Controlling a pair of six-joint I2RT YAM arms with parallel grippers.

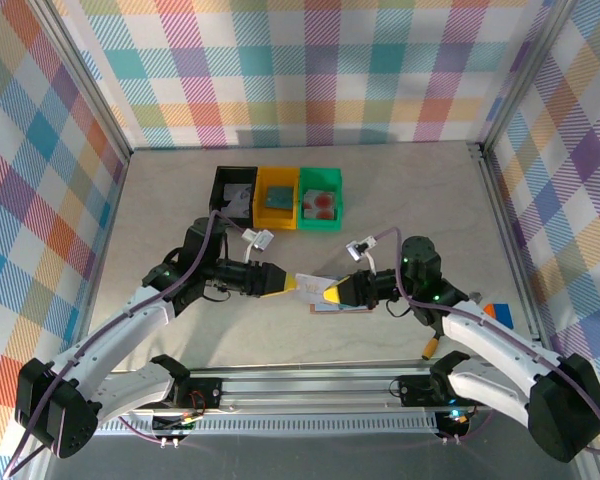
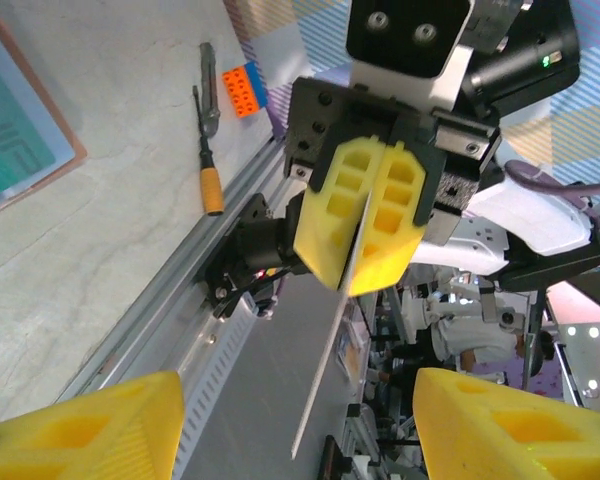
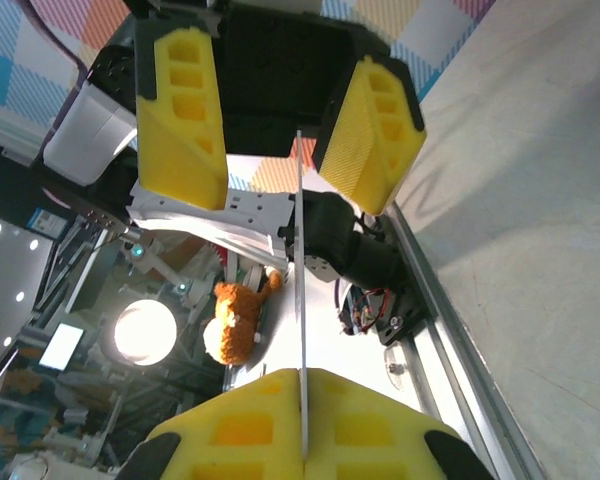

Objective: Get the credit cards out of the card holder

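A pale credit card point(image 1: 309, 283) hangs in the air between the two arms. My right gripper point(image 1: 330, 293) is shut on it. Seen from the right wrist, the card point(image 3: 301, 280) runs edge-on out of my closed yellow right gripper point(image 3: 302, 375). My left gripper point(image 1: 290, 286) faces it and stands open. In the left wrist view the card's free end point(image 2: 325, 360) reaches in between my spread left fingers point(image 2: 90, 425) without touching them. The reddish-brown card holder point(image 2: 25, 135) lies open on the table with a teal card in its pocket, and its edge point(image 1: 332, 309) shows under the right gripper.
Three bins stand at the back: black point(image 1: 233, 192), yellow point(image 1: 276, 195) and green point(image 1: 320, 198), each with a card inside. A screwdriver point(image 1: 432, 345) and an orange-blue block point(image 1: 492, 310) lie near the right arm. A metal rail point(image 1: 310, 385) runs along the near edge.
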